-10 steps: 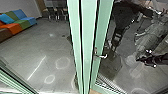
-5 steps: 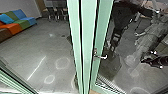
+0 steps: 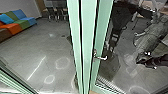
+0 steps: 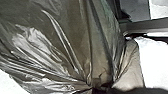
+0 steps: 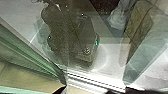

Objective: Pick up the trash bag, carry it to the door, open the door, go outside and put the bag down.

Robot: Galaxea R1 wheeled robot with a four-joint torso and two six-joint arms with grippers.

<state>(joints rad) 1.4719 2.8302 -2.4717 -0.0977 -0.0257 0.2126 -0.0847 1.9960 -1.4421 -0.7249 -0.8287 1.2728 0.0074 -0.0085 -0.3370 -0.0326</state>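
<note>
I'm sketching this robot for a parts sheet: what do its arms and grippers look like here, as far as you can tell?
At the head view's right edge, what looks like a robot arm is near-black, with small bright glints toward its end. It may be a reflection in the glass, and I can't tell which arm. Cables, markings and gripper shape can't be made out.

1. Beside your left pincer [image 4: 101,89], glare streaks the trash bag [image 4: 67,45]; patches beyond are blown white.
2. Well apart from it, you see light rings [image 3: 62,63] on dim grey floor [image 3: 22,53].
3. Reflections veil your glass [image 5: 112,51].
</note>
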